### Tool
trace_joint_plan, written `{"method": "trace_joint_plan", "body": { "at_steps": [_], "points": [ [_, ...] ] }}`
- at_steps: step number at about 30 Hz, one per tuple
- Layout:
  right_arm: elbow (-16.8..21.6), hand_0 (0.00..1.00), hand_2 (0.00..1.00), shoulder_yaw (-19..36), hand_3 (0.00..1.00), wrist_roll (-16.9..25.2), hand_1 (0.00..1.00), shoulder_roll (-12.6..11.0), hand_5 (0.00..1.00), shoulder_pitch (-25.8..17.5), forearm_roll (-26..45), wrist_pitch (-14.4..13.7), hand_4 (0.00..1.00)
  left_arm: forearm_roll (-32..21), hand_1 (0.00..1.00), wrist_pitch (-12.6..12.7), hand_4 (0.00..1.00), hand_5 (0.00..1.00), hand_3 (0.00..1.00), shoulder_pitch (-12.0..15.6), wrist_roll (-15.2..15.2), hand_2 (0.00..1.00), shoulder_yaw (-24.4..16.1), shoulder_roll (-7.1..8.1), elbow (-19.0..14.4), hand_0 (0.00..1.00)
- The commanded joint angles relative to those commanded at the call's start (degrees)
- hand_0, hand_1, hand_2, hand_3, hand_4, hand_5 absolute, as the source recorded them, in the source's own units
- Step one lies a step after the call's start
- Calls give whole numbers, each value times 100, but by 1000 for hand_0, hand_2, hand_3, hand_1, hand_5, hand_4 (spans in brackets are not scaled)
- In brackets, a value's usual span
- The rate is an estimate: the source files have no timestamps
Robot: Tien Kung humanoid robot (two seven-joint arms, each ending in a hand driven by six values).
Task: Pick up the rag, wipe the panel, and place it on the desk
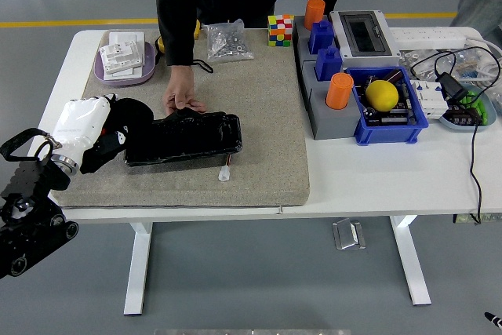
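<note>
My left hand (82, 127) is closed around the dark rag (118, 127) at the left end of the black panel (184, 139). A person's hand (182, 98) presses the panel's far edge, probably so wiping won't push it.

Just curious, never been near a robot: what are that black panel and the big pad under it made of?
The black panel looks like glossy plastic or glass; light glints off it. The grey-brown mat looks like matte felt or fabric, with a fuzzy, dull surface.
</note>
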Motion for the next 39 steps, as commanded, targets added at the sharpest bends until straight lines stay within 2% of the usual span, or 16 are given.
{"method": "trace_joint_plan", "body": {
  "at_steps": [6, 10, 17, 24, 25, 30, 31, 36, 37, 39],
  "points": [
    [-2, 771, 710, 18, 642, -6, 619, 11, 581, -3, 0, -5, 998, 40, 73, 7, 462, 32, 714, 148, -29, 659, -262, 83, 94, 190],
    [-1, 772, 709, 33, 643, -11, 619, 25, 581, 5, -7, -9, 998, -25, 73, 32, 462, 33, 714, 191, -91, 659, -284, 98, 247, 189],
    [8, 772, 710, 32, 643, -14, 619, 46, 582, 29, -2, -19, 998, -241, 73, 98, 461, 33, 714, 212, -282, 659, -314, 8, 664, 189],
    [10, 772, 710, 45, 643, -27, 619, 57, 582, 35, -9, -25, 998, -520, 80, 98, 461, 34, 714, 286, -521, 658, -478, -77, 941, 190],
    [9, 773, 710, 42, 642, -31, 619, 57, 582, 34, -11, -25, 998, -546, 208, 98, 467, 35, 716, 303, -548, 669, -512, -90, 959, 256],
    [8, 773, 710, 46, 642, -35, 619, 67, 582, 36, -15, -28, 998, -706, 208, 98, 467, 35, 716, 339, -631, 669, -520, -123, 991, 256],
    [9, 772, 710, 51, 642, -34, 619, 69, 582, 38, -17, -29, 998, -742, 378, 98, 476, 41, 571, 350, -649, 580, -526, -131, 989, 265],
    [2, 772, 710, 54, 642, -41, 619, 80, 582, 37, -23, -27, 998, -969, 378, 98, 476, 41, 571, 383, -765, 580, -508, -175, 980, 265],
    [1, 772, 710, 53, 641, -42, 619, 81, 582, 37, -24, -26, 998, -1010, 416, 98, 496, 80, 575, 389, -788, 587, -508, -184, 978, 268],
    [2, 772, 710, 52, 641, -41, 619, 80, 582, 37, -20, -30, 998, -1077, 416, 98, 496, 80, 575, 394, -813, 587, -497, -208, 985, 268]
  ]
}}
